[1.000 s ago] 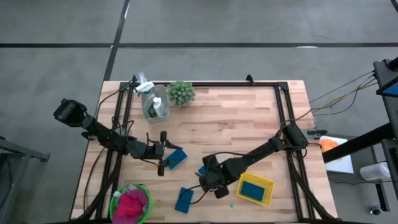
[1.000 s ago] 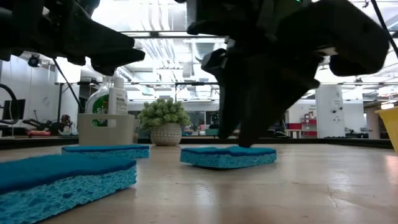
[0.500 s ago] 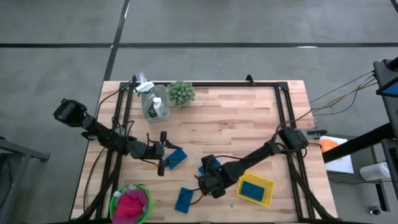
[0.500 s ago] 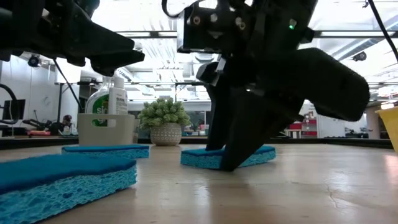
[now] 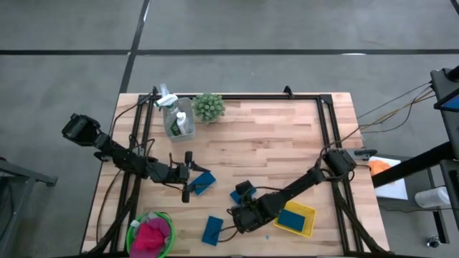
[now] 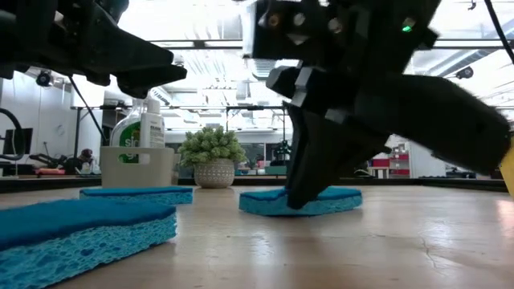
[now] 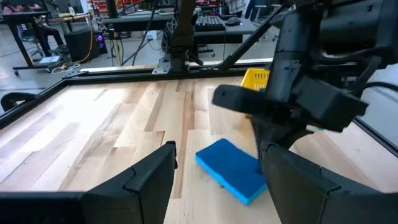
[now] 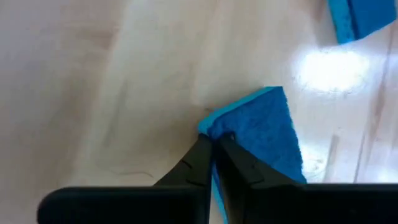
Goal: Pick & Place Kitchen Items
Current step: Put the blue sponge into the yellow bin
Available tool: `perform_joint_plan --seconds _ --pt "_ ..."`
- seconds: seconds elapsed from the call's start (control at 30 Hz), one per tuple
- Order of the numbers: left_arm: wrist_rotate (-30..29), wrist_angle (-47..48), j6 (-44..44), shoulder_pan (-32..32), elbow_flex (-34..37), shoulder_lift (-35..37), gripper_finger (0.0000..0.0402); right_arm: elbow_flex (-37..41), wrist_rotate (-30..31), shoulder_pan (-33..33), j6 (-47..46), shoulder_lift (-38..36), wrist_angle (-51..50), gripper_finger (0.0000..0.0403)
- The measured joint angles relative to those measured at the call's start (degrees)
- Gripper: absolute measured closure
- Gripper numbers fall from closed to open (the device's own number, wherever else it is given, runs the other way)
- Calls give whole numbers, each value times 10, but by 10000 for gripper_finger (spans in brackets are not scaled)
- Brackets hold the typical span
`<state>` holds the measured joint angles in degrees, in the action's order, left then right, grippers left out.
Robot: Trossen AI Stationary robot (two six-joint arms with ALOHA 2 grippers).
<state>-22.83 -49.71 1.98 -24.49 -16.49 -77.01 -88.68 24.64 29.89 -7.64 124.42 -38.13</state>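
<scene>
A blue sponge (image 8: 258,134) lies flat on the wooden table, and my right gripper (image 8: 214,140) is shut with its tips at one corner of it; the low view shows the dark fingers slanting down onto this sponge (image 6: 321,201). My left gripper (image 5: 188,178) stands part open, well above the table, at the table's left, with a second blue sponge (image 5: 204,183) just ahead of its fingers. A third sponge (image 5: 212,230) lies near the front edge. My right gripper has its shut fingertips on the sponge's corner (image 8: 209,124), slanting down from above. One finger (image 8: 245,165) lies over the sponge's top, the other over the bare table beside it. Whether any of the sponge sits between the tips, I cannot tell. The sponge rests flat on the table.
A yellow tray (image 5: 308,222) holding a blue sponge sits right of my right gripper. A green bowl (image 5: 133,231) with pink cloth stands at the front left. A caddy with bottles (image 5: 176,119) and a small plant (image 5: 209,106) stand at the far left.
My right gripper has sunk a little, tipped further, and shut its fingers at the sponge's corner. The sponge stays flat on the table.
</scene>
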Motion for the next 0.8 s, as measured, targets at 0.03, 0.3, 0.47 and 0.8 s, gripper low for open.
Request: perform_joint_plan --seconds 0.03,0.3,0.47,0.8 --pt "0 0 0 0 0 0 165 0 0 4 -1 -3 0 384" --pt "0 0 0 0 0 0 165 0 10 43 0 -55 32 385" --pt "5 -2 0 0 0 0 165 28 -29 68 46 -108 140 385" --pt "6 -6 0 0 0 0 165 310 -145 75 136 -264 603 385"
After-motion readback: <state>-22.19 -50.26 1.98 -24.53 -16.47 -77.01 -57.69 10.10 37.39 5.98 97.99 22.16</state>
